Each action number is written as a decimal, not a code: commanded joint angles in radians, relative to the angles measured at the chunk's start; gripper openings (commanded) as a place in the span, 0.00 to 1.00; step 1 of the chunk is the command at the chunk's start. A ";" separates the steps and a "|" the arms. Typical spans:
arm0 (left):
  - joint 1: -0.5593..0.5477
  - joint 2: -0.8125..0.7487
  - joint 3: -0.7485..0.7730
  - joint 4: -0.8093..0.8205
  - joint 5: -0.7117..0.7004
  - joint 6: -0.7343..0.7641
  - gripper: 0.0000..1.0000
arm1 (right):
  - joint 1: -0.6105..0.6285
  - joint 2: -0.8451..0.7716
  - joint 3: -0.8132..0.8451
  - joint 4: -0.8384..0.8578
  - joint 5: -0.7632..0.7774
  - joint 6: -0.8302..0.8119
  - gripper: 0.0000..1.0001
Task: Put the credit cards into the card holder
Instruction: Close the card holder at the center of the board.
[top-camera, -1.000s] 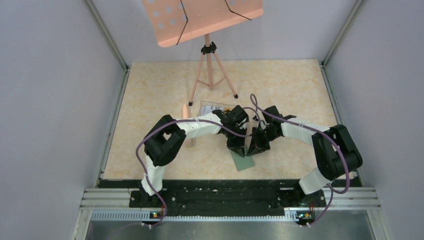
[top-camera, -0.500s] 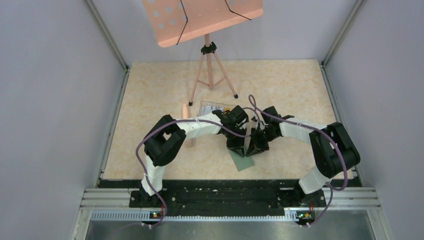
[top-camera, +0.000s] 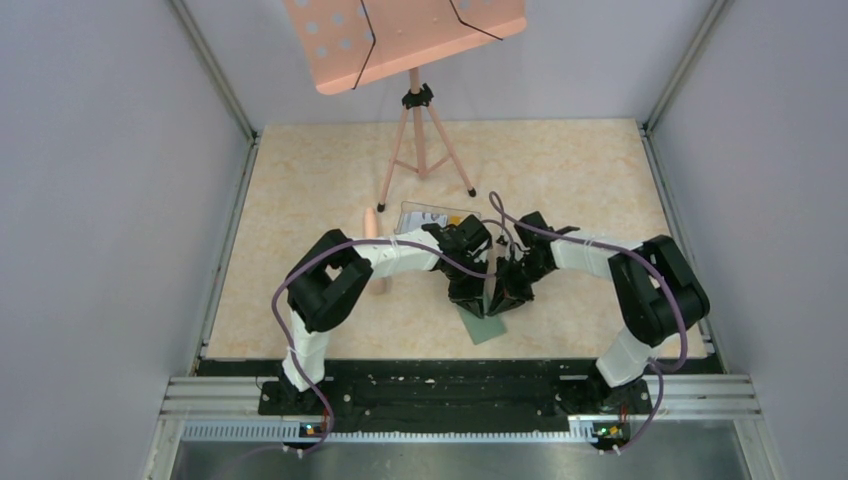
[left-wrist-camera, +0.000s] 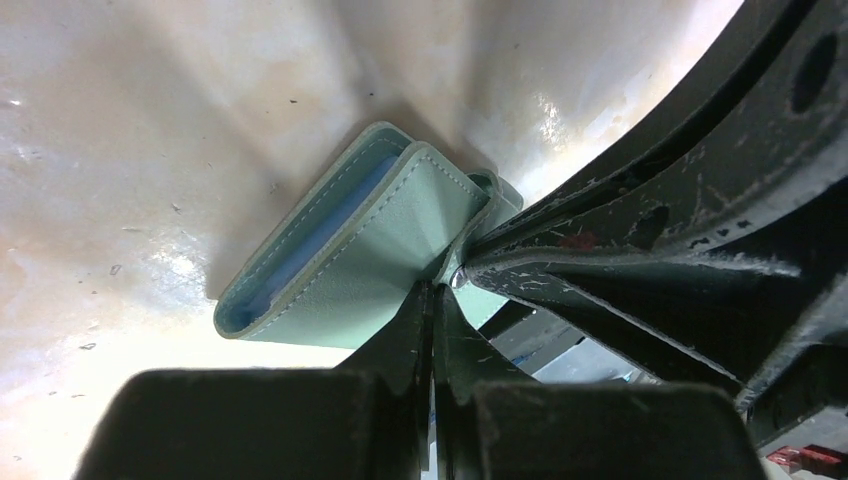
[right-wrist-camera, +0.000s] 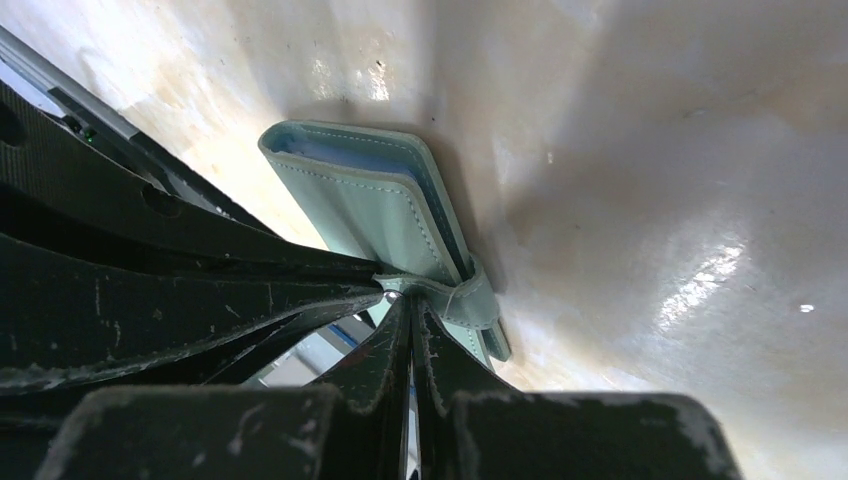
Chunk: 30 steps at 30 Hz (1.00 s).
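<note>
Over the front middle of the tabletop (top-camera: 300, 180), the left tool (left-wrist-camera: 433, 295) and right tool (right-wrist-camera: 408, 300) meet tip to tip. Each is clamped narrow on the flap edge of the green wallet (left-wrist-camera: 340, 270), which sits partly folded beneath them with its blue lining showing.

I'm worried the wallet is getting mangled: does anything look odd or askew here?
Yes. The left gripper and right gripper are both shut on the same corner of the card holder, by its strap, their tips almost meeting. The cover buckles there and gapes instead of lying flat.
</note>
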 joint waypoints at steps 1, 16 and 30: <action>-0.008 0.045 -0.051 0.023 -0.060 0.007 0.00 | 0.070 0.072 0.024 -0.001 0.098 -0.030 0.00; -0.008 0.111 -0.027 -0.060 -0.140 0.004 0.00 | 0.157 0.157 0.107 -0.160 0.396 -0.051 0.00; -0.009 -0.009 -0.050 -0.008 -0.166 0.068 0.00 | 0.124 -0.058 0.196 -0.118 0.351 -0.019 0.00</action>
